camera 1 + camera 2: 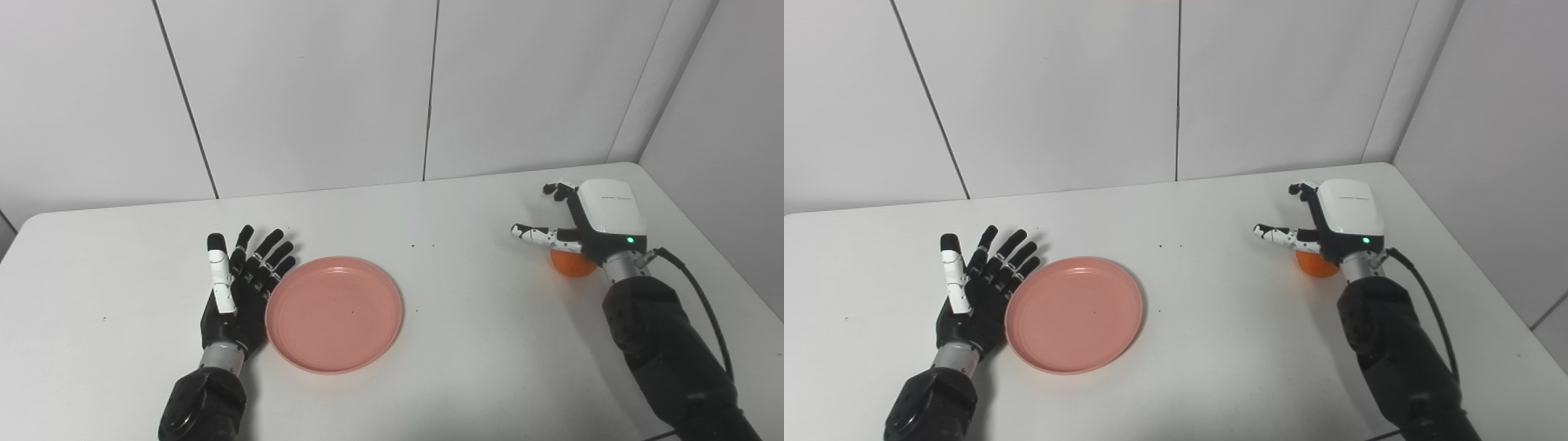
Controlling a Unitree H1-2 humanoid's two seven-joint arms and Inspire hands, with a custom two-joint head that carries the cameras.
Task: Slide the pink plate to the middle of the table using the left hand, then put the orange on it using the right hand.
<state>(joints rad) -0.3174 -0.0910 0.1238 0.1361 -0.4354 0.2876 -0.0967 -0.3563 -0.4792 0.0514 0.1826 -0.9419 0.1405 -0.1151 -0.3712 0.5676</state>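
- The white tabletop [441,343] fills the lower half of the frame, with both arms entering from the bottom edge.
- The pink plate [334,314] lies flat, a little left of the frame's centre and in the lower half. Judging by that position, the slide looks finished or very nearly so; it may want a small further nudge toward the right to be truly central.
- The left robot hand [240,288] sits at the lower left, palm up with fingers spread and holding nothing. Its edge lies against, or just beside, the plate's left rim; I cannot tell whether they actually touch.
- The right robot hand [588,229] is at the right of the frame, well apart from the plate, arched over the fruit with thumb and fingers extended. It has not yet closed on the fruit.
- The orange [572,263] rests on the tabletop, mostly hidden under that hand, only its lower part showing.
- What remains, by my reading: secure the orange, carry it left across the tabletop, and set it on the plate.
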